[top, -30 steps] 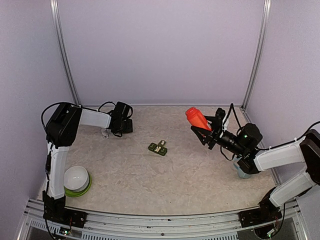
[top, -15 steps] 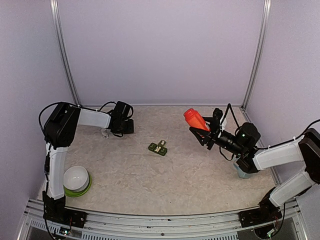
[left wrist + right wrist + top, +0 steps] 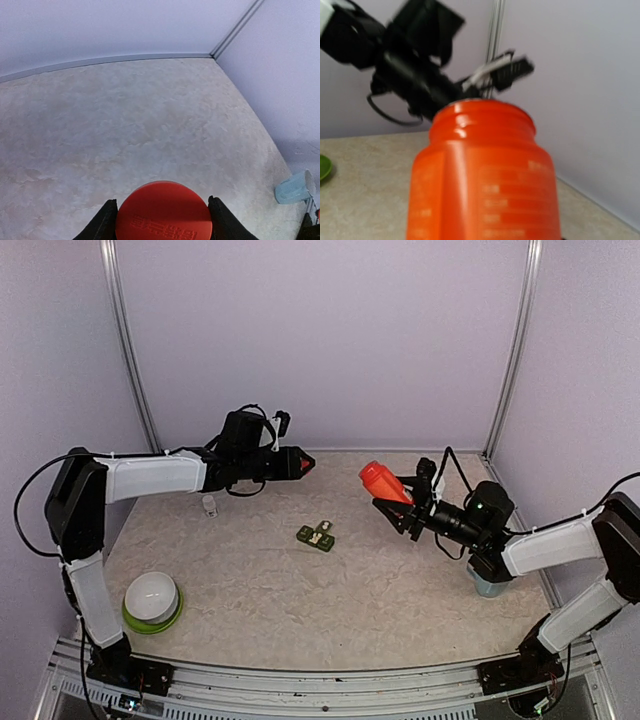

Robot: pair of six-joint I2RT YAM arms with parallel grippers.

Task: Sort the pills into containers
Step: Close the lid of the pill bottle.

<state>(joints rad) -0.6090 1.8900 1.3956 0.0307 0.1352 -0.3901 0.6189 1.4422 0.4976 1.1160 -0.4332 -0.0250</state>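
Note:
The dark green strip of three joined containers (image 3: 316, 536) lies at mid-table with pale lids partly up. No pills show. My left gripper (image 3: 298, 463) is raised at the back centre, shut on a round red cap (image 3: 305, 462), which the left wrist view shows between the two black fingers (image 3: 164, 212). My right gripper (image 3: 398, 500) is shut on the orange-red bottle (image 3: 379, 480), held tilted above the table to the right of the strip. In the right wrist view the bottle (image 3: 482, 175) fills the frame, its neck uncapped, hiding the fingers.
A small white bottle (image 3: 209, 505) stands at the back left. A white bowl on a green plate (image 3: 152, 600) sits at the front left. A pale blue cup (image 3: 487, 585) is under the right arm and also shows in the left wrist view (image 3: 295, 186).
My left arm swung from beside the white bottle at the back left toward the centre and now shows the red cap in its jaws. The right gripper moved the bottle slightly left.

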